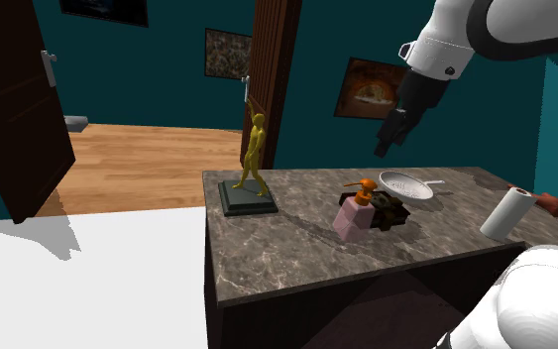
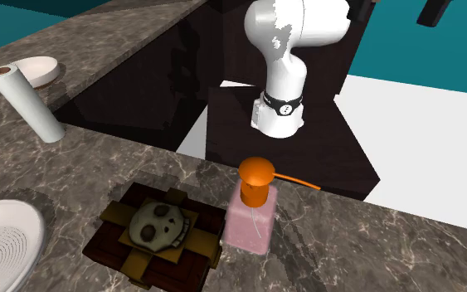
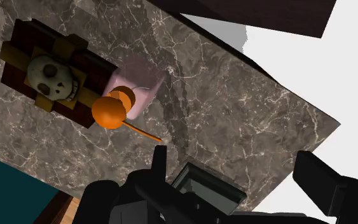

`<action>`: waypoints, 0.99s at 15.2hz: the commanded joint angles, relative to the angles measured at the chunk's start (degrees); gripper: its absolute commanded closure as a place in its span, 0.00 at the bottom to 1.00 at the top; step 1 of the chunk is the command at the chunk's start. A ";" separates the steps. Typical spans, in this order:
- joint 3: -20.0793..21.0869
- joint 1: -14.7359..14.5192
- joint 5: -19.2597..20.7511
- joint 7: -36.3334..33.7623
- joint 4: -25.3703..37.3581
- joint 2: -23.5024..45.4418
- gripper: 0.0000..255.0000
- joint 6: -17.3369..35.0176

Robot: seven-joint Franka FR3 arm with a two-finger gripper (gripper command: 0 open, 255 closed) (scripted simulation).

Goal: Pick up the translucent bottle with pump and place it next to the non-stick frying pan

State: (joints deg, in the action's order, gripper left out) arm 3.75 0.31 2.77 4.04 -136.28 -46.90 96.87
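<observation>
The translucent pink bottle with its orange pump stands upright on the marble counter, touching or just beside the skull-topped box. The pale frying pan lies on the box's other side, so the box sits between the two. The black gripper hangs well above the box with nothing in it. In the wrist view its fingers stand wide apart. From the jaws the bottle lies ahead and off to one side, between the box and the nearer finger. Its long axis is vertical, and its thin spout points away from the box. The coming move likely calls for shifting over the pump and descending, with the jaws closing across the body on faces clear of the box.
</observation>
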 commanded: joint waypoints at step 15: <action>-20.41 1.12 0.66 23.48 -3.47 17.48 0.00 14.39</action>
State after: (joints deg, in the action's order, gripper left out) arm -15.28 1.58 3.76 25.63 -140.35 -31.48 110.39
